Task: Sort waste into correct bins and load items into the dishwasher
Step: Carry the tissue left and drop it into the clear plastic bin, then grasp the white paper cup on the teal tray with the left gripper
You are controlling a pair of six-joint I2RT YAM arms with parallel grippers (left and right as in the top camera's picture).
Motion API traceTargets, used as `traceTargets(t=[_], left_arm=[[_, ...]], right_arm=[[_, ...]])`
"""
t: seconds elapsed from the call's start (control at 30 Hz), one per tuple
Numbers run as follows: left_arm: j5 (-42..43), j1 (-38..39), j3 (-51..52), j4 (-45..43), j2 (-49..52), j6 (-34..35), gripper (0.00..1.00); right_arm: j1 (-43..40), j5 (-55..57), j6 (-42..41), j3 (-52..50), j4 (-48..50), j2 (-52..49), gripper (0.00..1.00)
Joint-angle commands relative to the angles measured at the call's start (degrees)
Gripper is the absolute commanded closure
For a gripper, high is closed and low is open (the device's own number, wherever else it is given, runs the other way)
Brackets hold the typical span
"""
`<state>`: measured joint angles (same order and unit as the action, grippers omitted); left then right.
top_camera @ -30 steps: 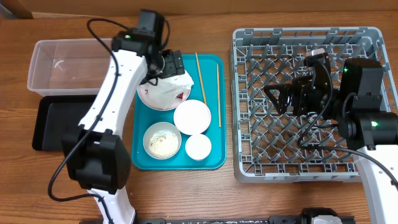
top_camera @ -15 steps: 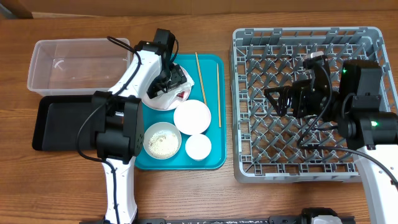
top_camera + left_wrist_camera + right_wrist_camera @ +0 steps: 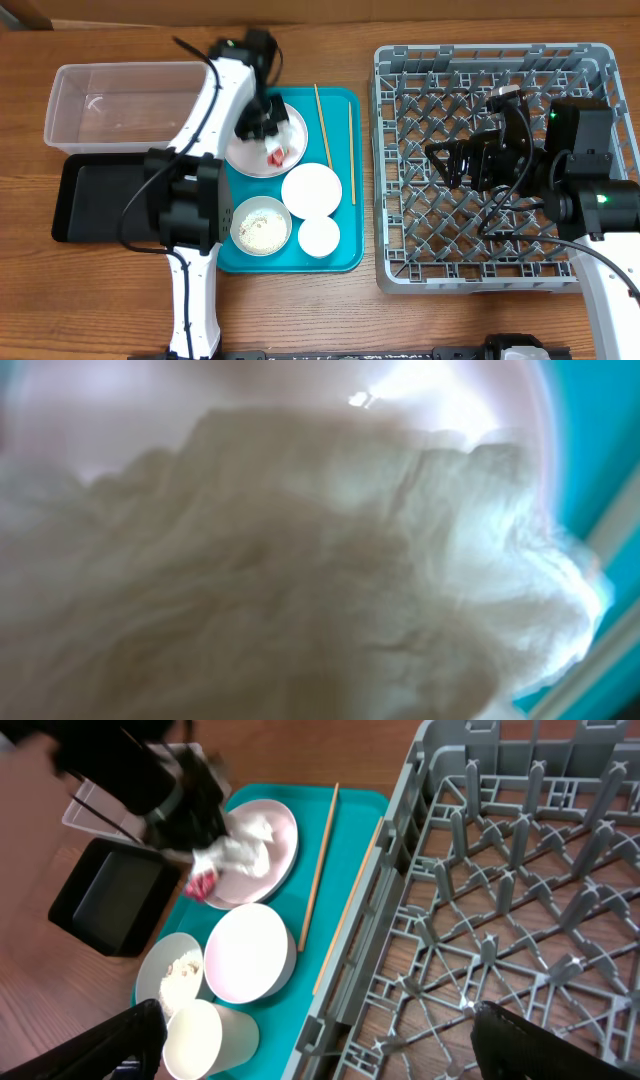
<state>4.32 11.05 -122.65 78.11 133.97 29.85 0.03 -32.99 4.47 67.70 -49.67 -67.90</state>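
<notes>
A crumpled white napkin (image 3: 289, 134) and a red-marked wrapper (image 3: 275, 156) hang from my left gripper above a pinkish plate on the teal tray. My left gripper (image 3: 262, 127) is above the plate, shut on the napkin (image 3: 246, 844). That napkin (image 3: 300, 560) fills the left wrist view and hides the fingers. A white bowl (image 3: 310, 190), a greyish bowl with rice (image 3: 260, 225), a cup (image 3: 318, 236) and two chopsticks (image 3: 322, 125) also lie on the tray. My right gripper (image 3: 320, 1048) hangs open and empty over the left part of the grey dish rack (image 3: 500, 60).
The teal tray (image 3: 340, 255) sits between the bins and the rack. A clear tub (image 3: 120, 105) stands at the back left, with a black tray (image 3: 95, 195) in front of it. The rack's upright pegs (image 3: 520, 850) rise just below my right gripper.
My left gripper has gone from open to shut, lifting the napkin off the plate so more of the plate shows. The right arm has hardly moved.
</notes>
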Motion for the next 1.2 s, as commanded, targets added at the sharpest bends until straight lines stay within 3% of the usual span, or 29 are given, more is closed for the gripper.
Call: traceTargets(t=[0.0, 0.07, 0.17, 0.33, 0.43, 0.47, 0.53, 0.57, 0.77, 1.07, 1.1, 1.17], left_arm=[[1.7, -4.5, -17.0, 7.3, -0.7, -3.3, 0.96], [1.6, -7.7, -26.1, 11.5, -0.7, -4.1, 0.96], [1.1, -11.4, -30.5, 12.7, -0.7, -3.9, 0.96], [-4.6, -19.4, -27.4, 11.7, -0.2, 5.8, 0.96], [-5.2, -22.1, -20.8, 6.2, 0.2, 9.1, 0.96], [-5.1, -22.5, -16.7, 2.4, 0.2, 9.0, 0.79], [-5.2, -22.6, -12.0, -2.3, 0.2, 8.9, 0.19], [-5.2, -22.7, -10.8, -3.5, 0.2, 8.9, 0.01], [-1.7, -22.7, -13.1, -5.3, 0.2, 0.4, 0.0], [5.8, -20.6, -41.6, 16.2, 0.1, -12.0, 0.06], [5.9, -20.1, -44.2, 18.7, 0.1, -13.4, 0.12], [13.0, -19.3, -44.2, 18.7, -1.2, -19.6, 0.15]], right_arm=[[-0.1, -0.1, -0.2, 1.3, 0.2, -0.1, 0.01], [-0.1, -0.1, -0.2, 1.3, 0.3, -0.1, 0.01], [-0.1, -0.1, -0.2, 1.3, 0.3, -0.1, 0.01], [-0.1, -0.1, -0.2, 1.3, 0.5, -0.1, 0.01], [-0.1, -0.1, -0.2, 1.3, 0.6, -0.1, 0.01], [-0.1, -0.1, -0.2, 1.3, 0.7, -0.1, 0.01], [-0.1, -0.1, -0.2, 1.3, 0.7, -0.1, 0.01], [-0.1, -0.1, -0.2, 1.3, 0.7, -0.1, 0.01], [-0.1, -0.1, -0.2, 1.3, 0.7, -0.1, 0.0], [-0.1, -1.7, -0.2, 1.3, 0.7, -0.1, 0.0], [-0.1, -1.7, -0.2, 1.3, 0.7, -0.1, 0.0], [-0.1, -1.6, -0.2, 1.3, 0.7, -0.1, 0.0]])
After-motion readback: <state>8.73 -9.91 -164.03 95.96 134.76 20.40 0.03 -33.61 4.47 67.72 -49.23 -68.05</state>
